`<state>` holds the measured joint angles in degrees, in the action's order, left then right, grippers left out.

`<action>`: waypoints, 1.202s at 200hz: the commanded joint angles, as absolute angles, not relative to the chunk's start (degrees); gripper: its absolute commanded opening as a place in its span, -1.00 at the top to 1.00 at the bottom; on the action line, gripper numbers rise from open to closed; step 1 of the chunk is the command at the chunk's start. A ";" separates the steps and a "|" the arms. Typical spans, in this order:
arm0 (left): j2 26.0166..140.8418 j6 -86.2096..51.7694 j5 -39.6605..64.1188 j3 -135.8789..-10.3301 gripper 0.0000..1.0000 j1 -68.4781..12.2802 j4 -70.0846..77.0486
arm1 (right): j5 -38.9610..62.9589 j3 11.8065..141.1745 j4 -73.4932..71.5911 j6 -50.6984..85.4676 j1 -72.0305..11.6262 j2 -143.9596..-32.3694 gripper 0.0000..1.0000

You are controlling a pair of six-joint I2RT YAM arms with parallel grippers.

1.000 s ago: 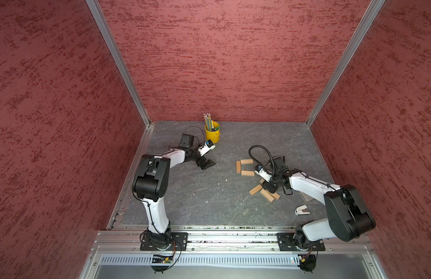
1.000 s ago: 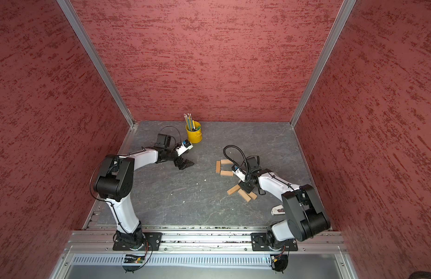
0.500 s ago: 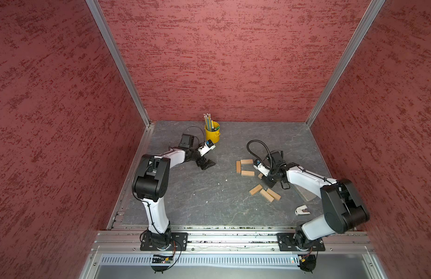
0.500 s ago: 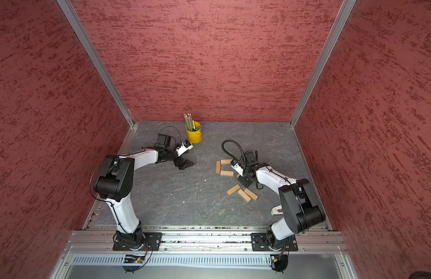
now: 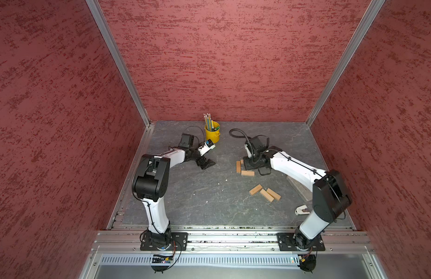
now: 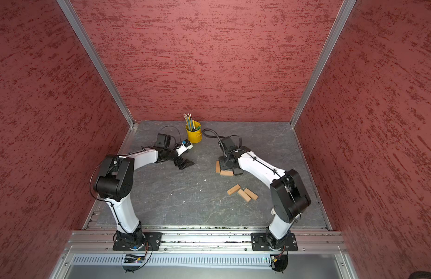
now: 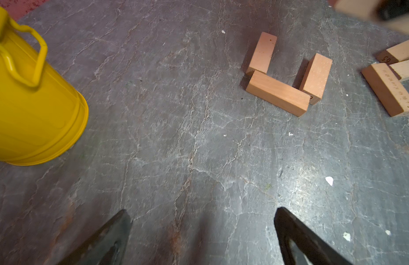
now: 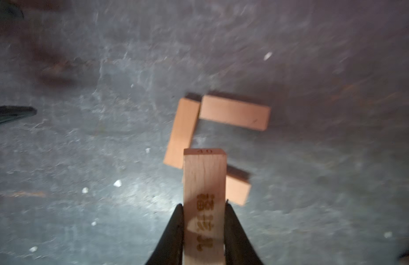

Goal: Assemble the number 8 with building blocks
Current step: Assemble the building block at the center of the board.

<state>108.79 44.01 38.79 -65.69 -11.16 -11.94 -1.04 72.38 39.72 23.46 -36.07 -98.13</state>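
Note:
Of the number 8, three building blocks lie on the grey floor as a U (image 7: 277, 93), seen in the right wrist view as well (image 8: 234, 112). In both top views two of them show (image 5: 247, 173) (image 6: 226, 173). My right gripper (image 8: 204, 207) is shut on a fourth block (image 8: 204, 179) with dark lettering, held above the U's open side; the wrist (image 5: 254, 163) hides the jaws from above. Three loose blocks (image 5: 265, 193) (image 6: 243, 193) lie nearer the front. My left gripper (image 7: 202, 213) (image 5: 206, 164) hangs open and empty above the floor, well left of the U.
A yellow pencil bucket (image 5: 212, 132) (image 7: 27, 103) stands at the back, close to the left gripper. A grey flat slab (image 5: 299, 187) lies partly under the right arm, and a small white object (image 5: 301, 209) lies near the front right. Red walls enclose three sides.
The right gripper shut on a block at the loose pile and carried it back towards the U of three blocks. The left arm has not moved.

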 commanded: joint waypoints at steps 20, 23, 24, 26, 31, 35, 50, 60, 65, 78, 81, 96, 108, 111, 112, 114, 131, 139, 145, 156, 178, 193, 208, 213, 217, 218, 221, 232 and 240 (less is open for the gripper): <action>109.00 44.20 38.61 -65.48 -0.99 -11.60 -11.08 | 1.52 67.38 42.05 44.84 -44.65 -91.89 1.00; 108.99 44.21 38.60 -65.48 -0.99 -11.60 -11.04 | 1.57 66.46 41.46 45.46 -44.84 -91.09 1.00; 108.99 44.21 38.59 -65.43 -0.99 -11.60 -11.01 | 1.58 66.19 41.16 45.63 -44.92 -90.81 1.00; 108.98 44.23 38.61 -65.42 -0.99 -11.60 -10.99 | 1.65 65.57 40.72 46.06 -44.98 -90.40 1.00; 108.98 44.21 38.64 -65.48 -0.99 -11.54 -10.99 | 1.37 64.31 39.97 47.11 -45.20 -89.41 1.00; 108.98 44.13 38.75 -65.49 -0.99 -11.52 -10.99 | 1.05 63.52 39.66 48.00 -45.30 -88.72 1.00; 109.14 44.03 38.83 -65.74 -0.99 -11.40 -11.08 | 0.41 62.13 39.42 49.82 -46.08 -87.78 1.00; 109.24 43.99 38.85 -66.00 -0.99 -11.43 -11.38 | -1.06 62.67 41.26 50.53 -46.76 -88.51 1.00; 109.23 44.10 38.85 -65.94 -0.99 -11.40 -11.42 | -2.02 63.17 42.23 50.77 -47.02 -89.11 1.00; 109.15 44.30 38.76 -65.74 -0.99 -11.51 -11.35 | -5.15 64.60 44.15 52.13 -47.43 -91.13 1.00; 109.16 44.30 38.74 -65.75 -0.99 -11.57 -11.34 | -5.92 64.82 44.28 52.81 -47.44 -91.56 1.00; 109.20 44.25 38.63 -65.83 -0.99 -11.60 -11.47 | -8.49 65.13 44.52 54.93 -47.58 -92.56 1.00; 109.41 44.23 38.62 -66.18 -0.99 -11.52 -11.64 | -8.96 64.54 43.52 54.90 -47.55 -92.39 1.00; 109.50 44.29 38.71 -66.28 -0.99 -11.51 -11.83 | -8.81 64.47 43.10 54.84 -47.55 -92.42 1.00; 109.51 44.29 38.73 -66.27 -0.99 -11.51 -11.89 | -8.76 64.45 43.00 54.84 -47.55 -92.44 1.00; 109.49 44.30 38.75 -66.34 -0.99 -11.47 -11.94 | -8.67 64.43 42.85 54.73 -47.55 -92.54 1.00; 109.38 44.30 39.50 -66.32 -0.99 -11.17 -12.04 | -8.89 65.96 43.71 54.09 -47.55 -94.94 1.00; 109.34 44.21 39.84 -66.36 -0.99 -10.99 -12.05 | -8.84 67.00 43.84 53.14 -47.55 -96.84 1.00; 109.25 44.21 40.19 -66.28 -0.99 -10.82 -12.00 | -8.78 67.87 44.14 52.26 -47.54 -98.22 1.00; 109.04 44.08 40.90 -66.03 -0.99 -10.47 -11.79 | -8.59 69.42 44.48 50.82 -47.59 -100.97 1.00; 108.55 43.63 41.99 -65.65 -0.99 -9.85 -11.27 | -8.18 72.44 45.49 48.22 -47.85 -104.44 1.00; 108.68 43.68 42.10 -65.81 -0.99 -9.84 -11.50 | -8.13 72.95 46.07 48.08 -47.88 -104.85 1.00; 108.72 44.00 42.10 -65.97 -0.99 -10.01 -11.89 | -8.12 73.06 46.74 48.17 -47.91 -105.10 1.00; 108.64 44.23 42.10 -65.84 -0.99 -10.17 -11.96 | -8.01 73.09 46.82 48.01 -47.90 -105.25 1.00; 108.63 44.36 42.10 -65.76 -0.99 -10.24 -12.04 | -7.97 73.25 46.91 47.85 -47.90 -105.34 1.00; 108.68 44.37 42.10 -65.75 -0.99 -10.22 -12.04 | -7.98 73.28 46.92 47.83 -47.90 -105.41 1.00; 108.58 44.38 42.10 -65.74 -0.99 -10.27 -12.10 | -7.99 73.36 47.05 47.67 -47.89 -105.64 1.00; 108.53 44.38 41.93 -65.65 -0.99 -10.28 -12.08 | -8.12 73.89 47.63 47.26 -47.93 -106.42 1.00; 108.62 44.38 41.79 -65.74 -0.99 -10.37 -12.10 | -8.56 74.76 48.62 47.03 -48.05 -107.30 1.00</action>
<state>108.79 43.83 40.47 -65.67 -10.02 -11.99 -6.50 72.01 45.80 47.64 -47.55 -105.80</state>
